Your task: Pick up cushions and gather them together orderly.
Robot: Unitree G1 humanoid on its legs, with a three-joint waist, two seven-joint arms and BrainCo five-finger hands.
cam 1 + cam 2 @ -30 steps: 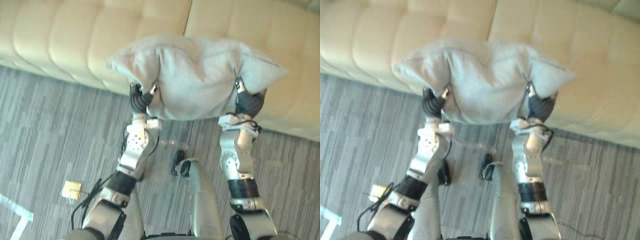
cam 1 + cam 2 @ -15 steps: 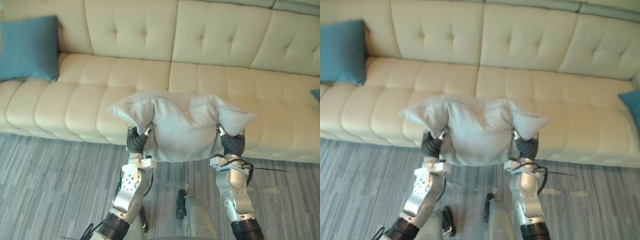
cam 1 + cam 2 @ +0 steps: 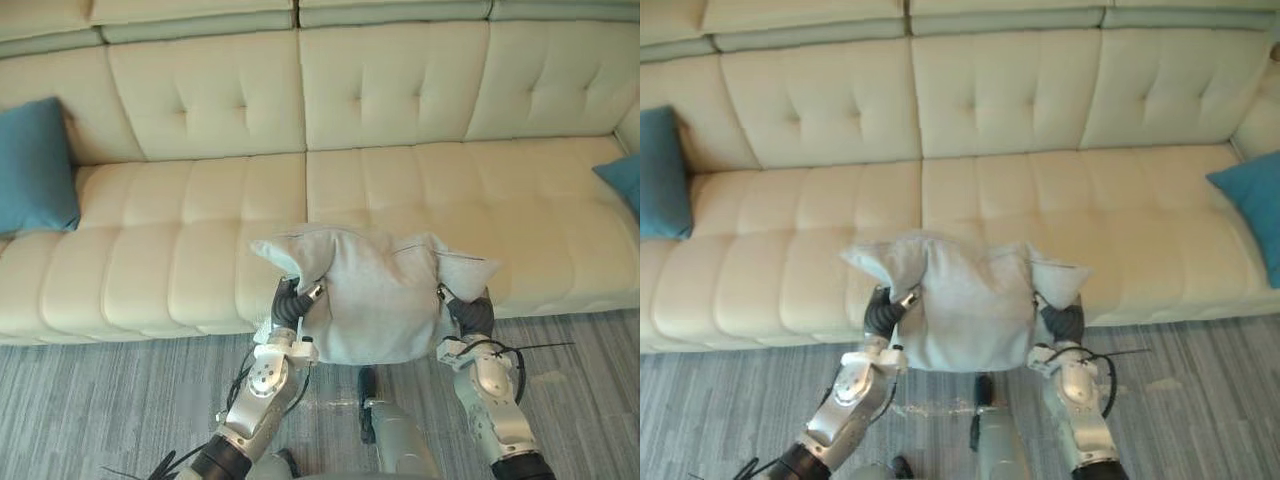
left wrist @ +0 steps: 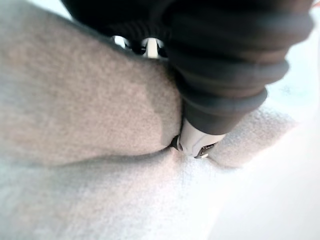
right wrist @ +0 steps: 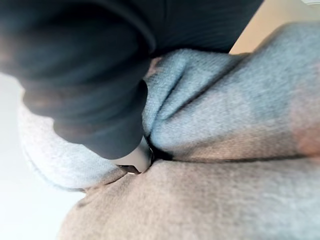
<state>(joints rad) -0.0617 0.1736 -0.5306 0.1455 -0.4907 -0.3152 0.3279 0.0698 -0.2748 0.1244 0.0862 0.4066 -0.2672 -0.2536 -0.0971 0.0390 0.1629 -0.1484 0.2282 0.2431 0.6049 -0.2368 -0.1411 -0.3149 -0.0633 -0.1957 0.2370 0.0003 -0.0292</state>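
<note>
Both hands clenched on the grey cushion [image 3: 375, 300], left hand [image 3: 292, 300] and right hand [image 3: 468, 312] gripping its side edges, forearms raised. Held in the air over the cream sofa's [image 3: 180, 250] front edge, long axis left to right, upper corners flaring outward. From the eyes, left blue cushion [image 3: 35, 170] and right blue cushion [image 3: 1250, 200] at the sofa's ends; from the wrists, fingers [image 4: 197, 142] sunk into fabric creases.

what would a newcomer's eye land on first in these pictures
The pale grey cushion, held up between the left hand and the right hand before the front edge of the cream sofa, draws the eye first. Next come a blue cushion at the robot's left end of the seat and another blue cushion at the right end.
</note>
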